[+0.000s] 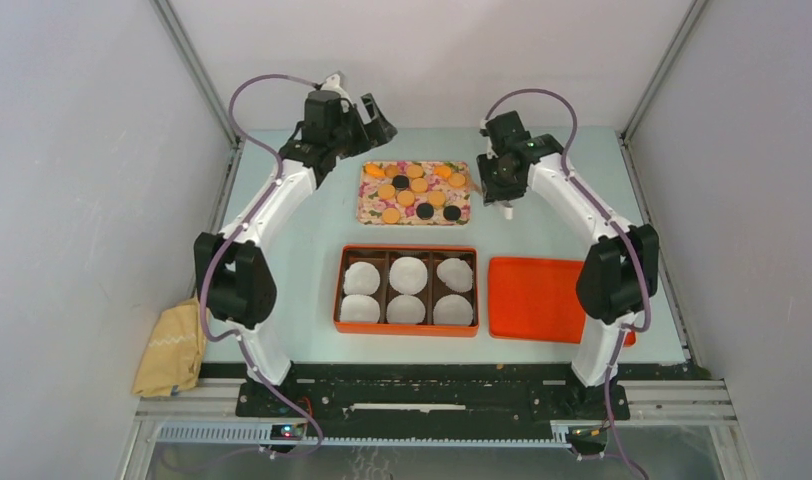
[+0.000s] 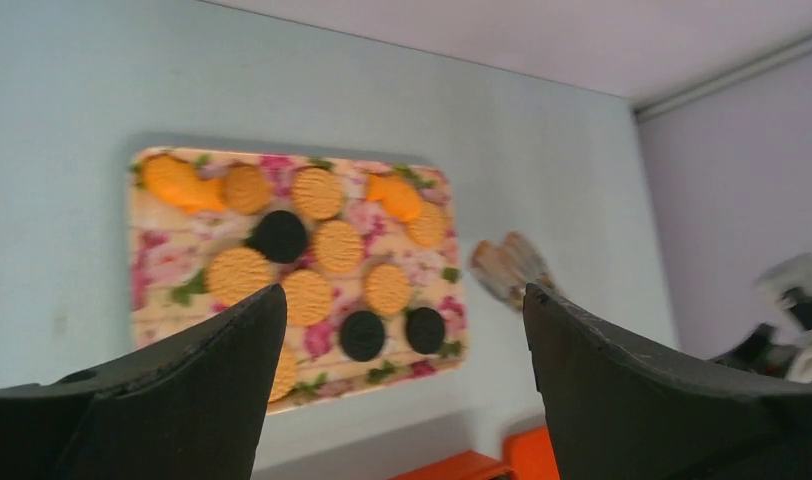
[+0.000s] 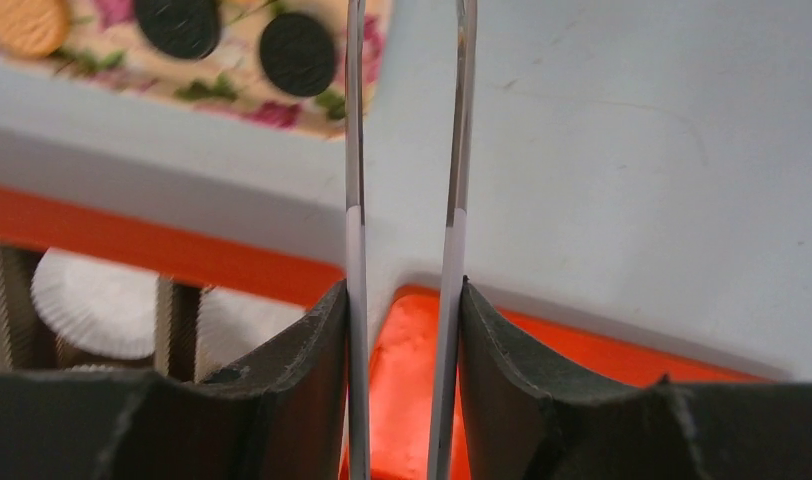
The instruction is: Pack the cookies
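at the near left edge of the table [image 1: 302, 250] a crumpled yellow cloth [image 1: 170, 350] lies beside the left arm's base. further in, between the two arms, sits an orange box [image 1: 339, 290] divided into six compartments, two rows of three, each with a white paper liner [image 1: 408, 274] in it. just to its right, apart from it by a narrow gap, a flat orange lid [image 1: 532, 298] lies on the table. beyond the box is a floral tray [image 1: 368, 210], and the cookies [image 1: 406, 198] are all on it: mostly orange-tan rounds, with three black ones among them, two of those near the tray's near right corner. the right gripper [image 3: 402, 290] hangs above the table off the tray's right side, farther back than that corner and the lid's far edge; its jaws are clamped on a pair of metal tongs [image 3: 354, 150], whose two thin blades stand slightly apart and run forward out of the wrist view, so the tips are not visible there. farthest back, the left gripper [image 2: 402, 292] hangs off the tray's far left corner, tilted toward the cookies, its jaws spread wide with nothing between them.
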`<state>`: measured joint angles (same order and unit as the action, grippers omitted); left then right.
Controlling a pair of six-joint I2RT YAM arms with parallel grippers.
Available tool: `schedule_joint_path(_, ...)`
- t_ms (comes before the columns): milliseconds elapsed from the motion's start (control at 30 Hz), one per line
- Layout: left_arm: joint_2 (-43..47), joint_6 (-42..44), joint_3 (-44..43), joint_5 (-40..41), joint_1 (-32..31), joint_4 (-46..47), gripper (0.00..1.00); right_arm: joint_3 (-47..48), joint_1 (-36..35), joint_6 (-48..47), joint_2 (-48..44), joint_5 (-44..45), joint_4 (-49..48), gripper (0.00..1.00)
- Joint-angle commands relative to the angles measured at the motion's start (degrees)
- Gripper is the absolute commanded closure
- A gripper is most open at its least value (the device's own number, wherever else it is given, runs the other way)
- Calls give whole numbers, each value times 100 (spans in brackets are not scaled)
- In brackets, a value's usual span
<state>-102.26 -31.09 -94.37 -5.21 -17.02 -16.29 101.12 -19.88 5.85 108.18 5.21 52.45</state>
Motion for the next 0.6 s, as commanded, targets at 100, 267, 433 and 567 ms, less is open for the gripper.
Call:
schedule_joint_path(100, -211, -924, 40, -1492, -62, 986, 9, -494, -350, -55, -683, -342, -209, 63)
schedule_joint_path(267, 0, -885, 552, -1389, -60, 1039, 10, -614, -734, -194, -1029, 228, -310, 64)
schedule_joint_path(433, 736, -646, 1052, -770, 127, 832, 10, -737, -1013, -297, -1123, 759, -388, 64)
schedule_joint_path(567, 1356, -556, 1367, 46, 275, 386, 9, -818, -1197, -360, -1130, 622, -774, 63)
